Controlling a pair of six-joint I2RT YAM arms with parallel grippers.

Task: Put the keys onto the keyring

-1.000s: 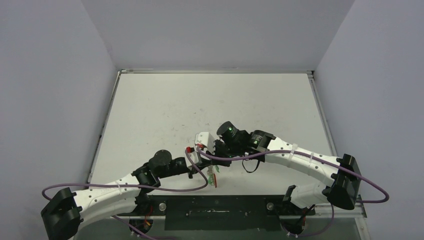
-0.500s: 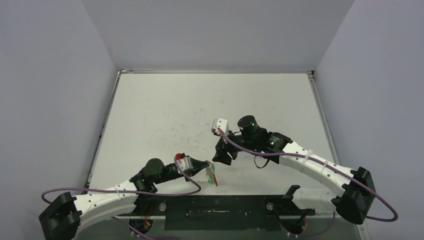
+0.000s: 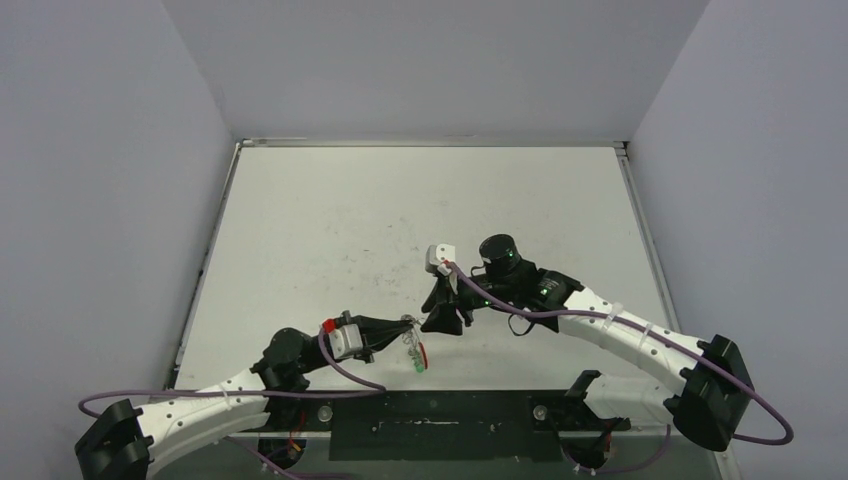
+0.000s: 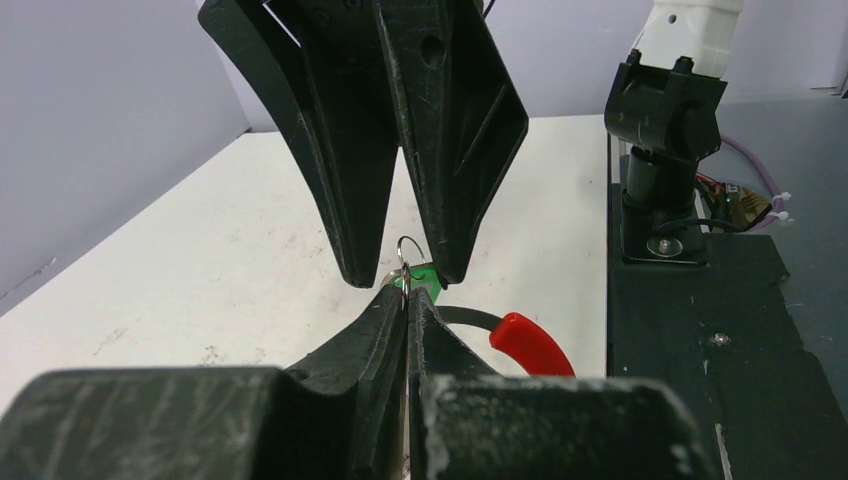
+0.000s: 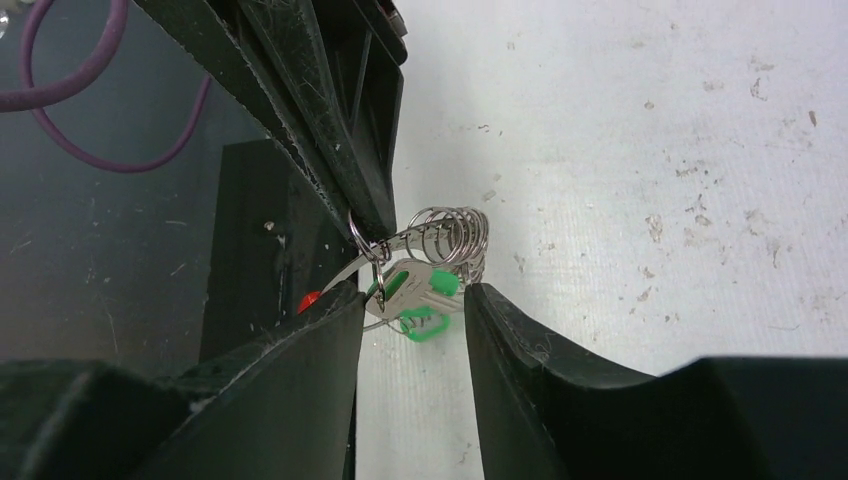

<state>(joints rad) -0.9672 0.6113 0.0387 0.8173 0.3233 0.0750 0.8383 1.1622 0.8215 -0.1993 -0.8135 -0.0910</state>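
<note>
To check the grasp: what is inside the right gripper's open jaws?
Only the end of a thin wire ring, not yet clamped. The left gripper covers only an edge of the keyring; wire loops, the keys, their green tag and a red part show.

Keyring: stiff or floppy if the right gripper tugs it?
Probably floppy: the keyring curves away loosely from the shut left gripper that pinches it. Its stacked silver rings look loose, likely to slide. The keys seem light, so should swing easily.

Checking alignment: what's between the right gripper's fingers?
Right wrist view: only the end of a thin wire ring; the small silver keys with their green plastic tag hang beyond the open right gripper's fingertips, next to the silvery looped keyring pinched by the shut left gripper.
</note>
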